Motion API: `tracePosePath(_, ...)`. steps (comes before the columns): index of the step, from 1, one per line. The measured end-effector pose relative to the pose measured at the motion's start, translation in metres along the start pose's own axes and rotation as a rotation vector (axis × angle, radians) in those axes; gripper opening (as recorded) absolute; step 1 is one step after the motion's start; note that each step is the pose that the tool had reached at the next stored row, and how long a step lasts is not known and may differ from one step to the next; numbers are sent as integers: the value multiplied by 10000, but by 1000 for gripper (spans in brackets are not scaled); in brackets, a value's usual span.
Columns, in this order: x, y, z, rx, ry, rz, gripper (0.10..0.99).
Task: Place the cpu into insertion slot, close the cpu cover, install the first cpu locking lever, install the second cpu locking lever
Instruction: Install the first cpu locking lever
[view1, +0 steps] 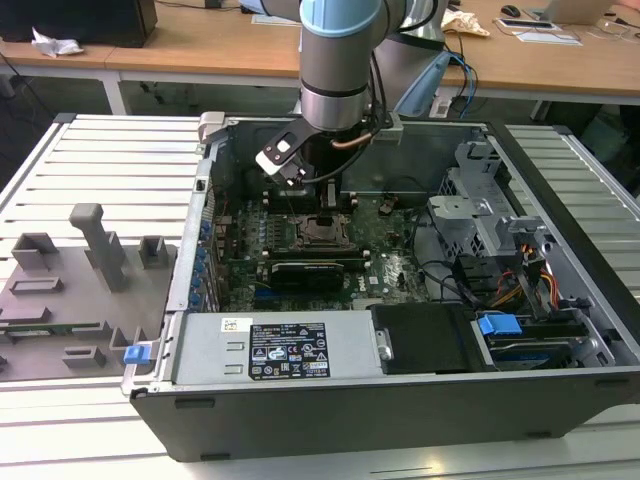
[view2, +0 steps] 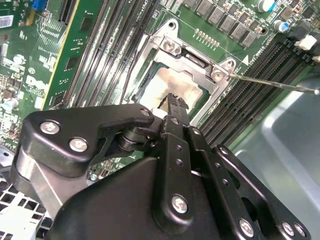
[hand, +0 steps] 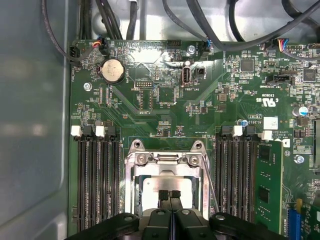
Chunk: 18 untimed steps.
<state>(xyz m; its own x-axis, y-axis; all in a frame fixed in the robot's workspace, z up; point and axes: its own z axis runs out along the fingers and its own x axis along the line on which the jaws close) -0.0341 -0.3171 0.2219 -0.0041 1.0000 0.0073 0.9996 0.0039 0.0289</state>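
computer case (view1: 400, 420), motherboard (hand: 165, 107), hand (hand: 170, 195) pinched together over cpu (hand: 150, 190)

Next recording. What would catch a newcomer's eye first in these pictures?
First, the robot arm pointing down into the open computer case at the centre of the exterior view. In the first wrist view the black gripper, jaws together, hangs right over the cpu, whose pale top shows through the metal cover lying on the green motherboard. In the second wrist view a thin wire lever sticks out beside the cover.
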Motion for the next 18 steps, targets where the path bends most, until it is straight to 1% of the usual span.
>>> tracePosePath(4, 1, 2, -84, -1, 1, 1, 106)
tracePosePath(8, 1, 4, -140, -1, 1, 0, 106)
tracePosePath(13, 4, 8, -242, 0, -3, -2, 106)
tracePosePath(18, 6, 8, -278, -1, -8, 0, 106)
